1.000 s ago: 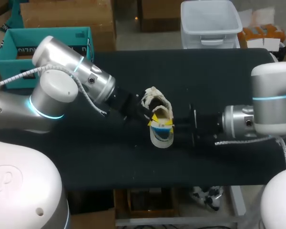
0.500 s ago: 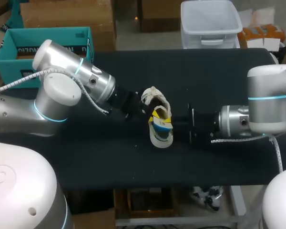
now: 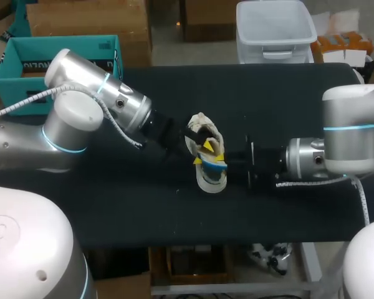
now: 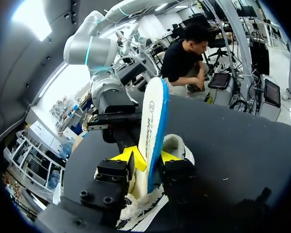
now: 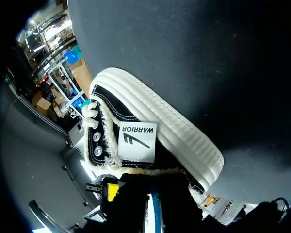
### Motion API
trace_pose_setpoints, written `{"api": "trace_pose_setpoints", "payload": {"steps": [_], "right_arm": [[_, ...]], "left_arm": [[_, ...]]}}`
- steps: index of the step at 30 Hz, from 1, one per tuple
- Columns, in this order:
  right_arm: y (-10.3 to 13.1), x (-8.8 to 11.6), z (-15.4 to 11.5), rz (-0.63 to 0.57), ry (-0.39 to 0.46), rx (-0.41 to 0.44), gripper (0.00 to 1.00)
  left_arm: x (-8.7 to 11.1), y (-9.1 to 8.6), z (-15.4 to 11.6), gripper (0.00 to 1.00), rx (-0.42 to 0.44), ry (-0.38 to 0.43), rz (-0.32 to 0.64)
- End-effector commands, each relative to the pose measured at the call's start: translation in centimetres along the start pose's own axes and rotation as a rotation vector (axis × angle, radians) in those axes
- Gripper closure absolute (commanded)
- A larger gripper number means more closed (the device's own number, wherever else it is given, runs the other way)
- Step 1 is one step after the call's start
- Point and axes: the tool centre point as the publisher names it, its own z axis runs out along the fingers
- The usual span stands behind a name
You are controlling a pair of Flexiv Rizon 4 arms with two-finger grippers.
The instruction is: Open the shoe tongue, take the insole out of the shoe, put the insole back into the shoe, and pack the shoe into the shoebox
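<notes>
- The shoe (image 5: 169, 131) sits near the middle of the black table (image 3: 287, 99), between the two arms. It is a black canvas shoe with a thick ribbed white sole and a fleecy cream lining along its opening.
- In the right wrist view the shoe's side faces the camera. A white label (image 5: 136, 141) is on the black upper, and a row of metal eyelets runs beside the fleecy edge.
- The insole (image 4: 154, 116) is white with a blue edge. It stands on end, rising out of the shoe's opening with its lower part down among the fleece.
- The left arm comes in from the left side of the head view. The left gripper (image 4: 148, 156) is clamped on the insole low down, with one yellow tip pressed on each flat face.
- The right arm comes in from the right, stretched out low over the table. The right gripper (image 3: 224, 163) is at the insole, on the side away from the left gripper.
- Its own wrist view shows dark shapes over the shoe's opening, so it cannot be told whether it grips anything.
- A teal box (image 3: 62, 56), open at the top, stands beyond the table's far left corner, behind the left arm and well apart from the shoe.
</notes>
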Motion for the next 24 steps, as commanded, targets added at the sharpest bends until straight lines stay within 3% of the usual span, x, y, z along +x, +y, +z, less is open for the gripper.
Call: {"api": "trace_pose_setpoints", "payload": {"steps": [1,4,5,6,9,13,16,24], "right_arm": [[0.0,-0.2,-0.2,-0.002,0.01,-0.001,1.0],[-0.7,-0.2,-0.4,-0.013,0.018,-0.002,0.99],[-1.0,-0.2,-0.5,-0.015,0.02,-0.002,0.65],[-1.4,-0.2,-0.7,-0.017,0.02,-0.006,0.59],[-2.8,-0.3,-1.2,-0.014,0.013,-0.031,0.56],[-4.4,-0.4,-1.8,-0.013,0.008,-0.055,0.65],[-4.9,-0.4,-2.0,-0.019,0.014,-0.066,1.0],[-3.3,-0.5,-1.4,-0.014,0.01,-0.041,1.0]], "left_arm": [[0.5,-0.5,-0.1,1.0,-0.006,-0.002,0.011],[0.7,-0.4,0.2,1.0,-0.012,0.009,0.015],[0.7,-0.4,0.3,1.0,-0.014,0.01,0.015],[0.7,-0.4,0.3,1.0,-0.015,0.01,0.015],[0.7,-0.3,0.3,1.0,-0.02,0.011,0.014],[0.8,-0.1,0.3,1.0,-0.025,0.01,0.012],[0.7,0.0,0.3,1.0,-0.027,0.008,0.006],[0.9,0.4,0.4,1.0,-0.04,0.008,0.001]]}}
